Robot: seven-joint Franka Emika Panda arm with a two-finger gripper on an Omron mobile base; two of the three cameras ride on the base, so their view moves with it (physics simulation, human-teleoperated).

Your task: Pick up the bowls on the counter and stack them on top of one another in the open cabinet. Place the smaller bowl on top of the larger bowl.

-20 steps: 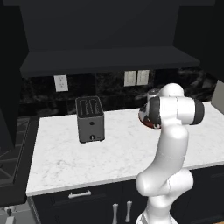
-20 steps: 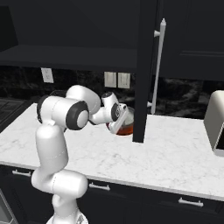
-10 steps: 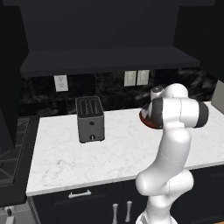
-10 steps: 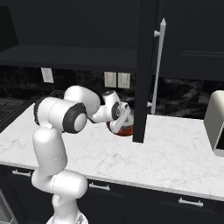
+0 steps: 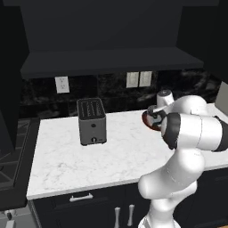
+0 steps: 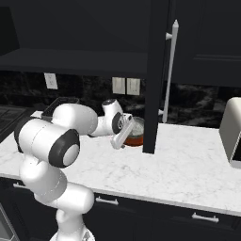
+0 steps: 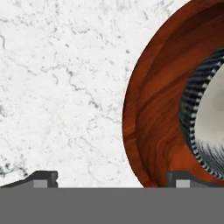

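Claw (image 7: 111, 177) now spread wide from its earlier closed state, grey bowl (image 7: 209, 111) released inside red-brown bowl (image 7: 153, 109) on counter (image 7: 61, 87), forearm and elbow swung slightly between earlier pictures and now

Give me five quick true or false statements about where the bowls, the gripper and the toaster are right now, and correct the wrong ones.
1. The smaller bowl sits inside the larger bowl. True.
2. The stacked bowls are in the open cabinet. False: they rest on the counter.
3. The gripper is clamped on the larger bowl's rim. False: its jaws stand open, holding nothing.
4. A dark toaster stands on the counter, apart from the bowls. True.
5. The larger bowl is white. False: it is red-brown with a wood-like grain.
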